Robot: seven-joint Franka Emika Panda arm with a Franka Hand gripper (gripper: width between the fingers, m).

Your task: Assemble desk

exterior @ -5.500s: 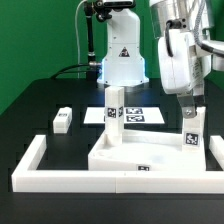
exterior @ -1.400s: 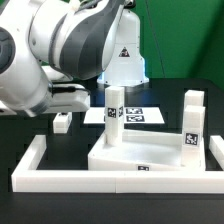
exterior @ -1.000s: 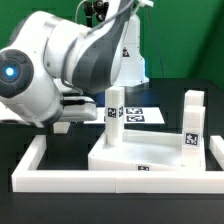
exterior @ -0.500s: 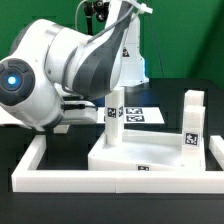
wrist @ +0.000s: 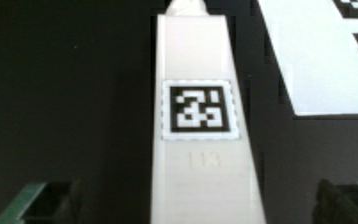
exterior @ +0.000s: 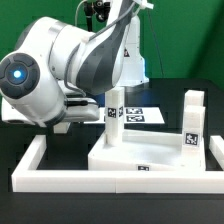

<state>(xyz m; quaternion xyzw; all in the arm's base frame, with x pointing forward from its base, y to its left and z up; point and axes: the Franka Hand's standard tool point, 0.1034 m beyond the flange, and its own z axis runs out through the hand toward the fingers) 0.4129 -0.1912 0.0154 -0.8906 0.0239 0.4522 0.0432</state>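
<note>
The end effector (wrist: 194, 200) is spread wide and grasps nothing. Its fingers stand either side of a loose leg (wrist: 197, 150) that lies flat on the black tabletop (exterior: 30, 115), probably lined up along the leg so that closing will catch its long faces. This leg lies apart from the desk panel (exterior: 150, 155), to the exterior view's left of it. The panel is pushed into a corner of the border wall (exterior: 110, 180), seemingly to stay braced. Three legs (exterior: 114, 108) (exterior: 191, 122) stand upright on the panel's corners.
</note>
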